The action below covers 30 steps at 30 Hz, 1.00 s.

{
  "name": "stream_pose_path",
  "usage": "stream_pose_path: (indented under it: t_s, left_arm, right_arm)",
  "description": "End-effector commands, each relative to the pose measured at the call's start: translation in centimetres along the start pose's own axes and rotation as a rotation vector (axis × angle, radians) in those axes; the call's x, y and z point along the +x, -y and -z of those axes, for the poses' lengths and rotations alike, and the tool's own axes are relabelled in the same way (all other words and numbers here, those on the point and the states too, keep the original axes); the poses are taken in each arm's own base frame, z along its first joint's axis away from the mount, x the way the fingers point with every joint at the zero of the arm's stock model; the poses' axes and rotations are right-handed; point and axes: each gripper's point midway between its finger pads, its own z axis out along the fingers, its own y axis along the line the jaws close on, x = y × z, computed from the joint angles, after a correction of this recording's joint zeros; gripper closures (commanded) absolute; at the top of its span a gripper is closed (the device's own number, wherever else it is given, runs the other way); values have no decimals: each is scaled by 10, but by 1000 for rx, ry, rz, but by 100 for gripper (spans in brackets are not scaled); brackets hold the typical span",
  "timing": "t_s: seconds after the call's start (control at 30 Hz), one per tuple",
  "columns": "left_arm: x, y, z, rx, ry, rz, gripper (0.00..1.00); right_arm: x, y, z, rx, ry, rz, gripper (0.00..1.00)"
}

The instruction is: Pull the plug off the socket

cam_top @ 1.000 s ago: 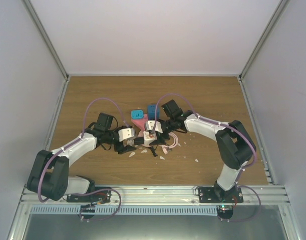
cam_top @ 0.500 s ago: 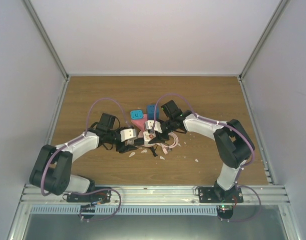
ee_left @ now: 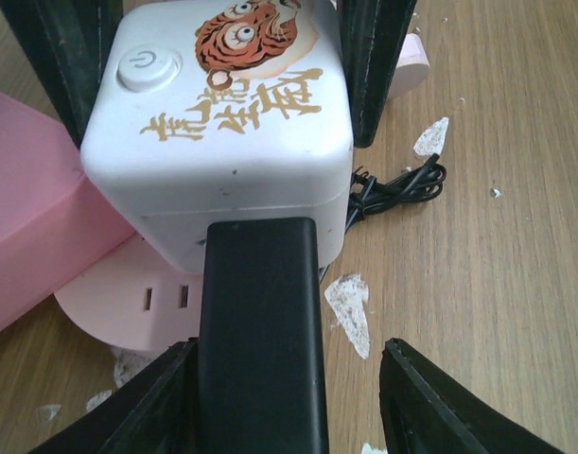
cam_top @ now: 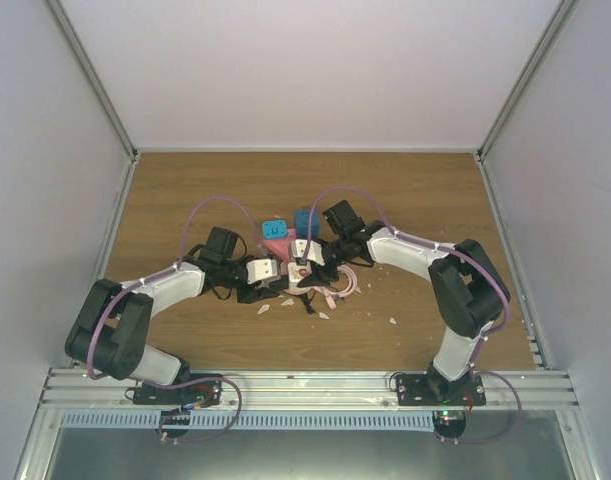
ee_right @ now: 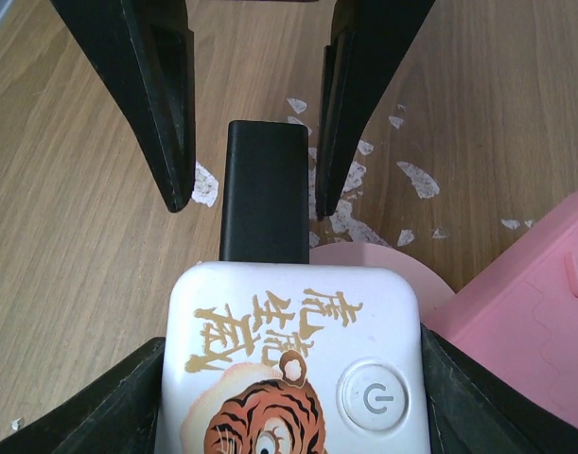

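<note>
The pink box is cut off by the left edge in the left wrist view and by the right edge in the right wrist view, so most of its outline and face are unseen. A pink disc [ee_left: 128,303] lies largely hidden under the white cube [ee_left: 222,123]. The black block [ee_left: 260,378] runs out past the bottom edge. The left end effector [ee_left: 289,350] shows only finger [ee_left: 118,416] stubs at the lower corners. The right end effector [ee_right: 293,340] sits tight against the cube, whose near half is cropped. From above, both sets of fingertips are too small to read.
</note>
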Motion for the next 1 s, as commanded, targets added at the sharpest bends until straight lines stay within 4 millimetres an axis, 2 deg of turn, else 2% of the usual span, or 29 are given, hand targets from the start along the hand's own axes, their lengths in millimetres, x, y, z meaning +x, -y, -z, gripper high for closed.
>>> stream_pose_path:
  t_s: [0.0,0.2,0.5,0.73,0.97]
  left_arm:
    - [-20,-7,-9,-7,57,-59,50]
    - [-22,-8,-10,6,55,-61,69]
    - [-11,-15,1,-8,50,-45,81]
    - [3,-19,6,-15,21,-33,84]
    - [8,-18,8,-15,-21,-38,84]
  right_arm:
    - [19,-10,8,-14,-69,-107,78]
    - [24,-6,13,-6,-73,-123,84]
    - [36,-2,19,-5,-92,-146,89]
    - [42,4,24,15,-109,-169,92]
    - [54,6,19,13,-151,-197,94]
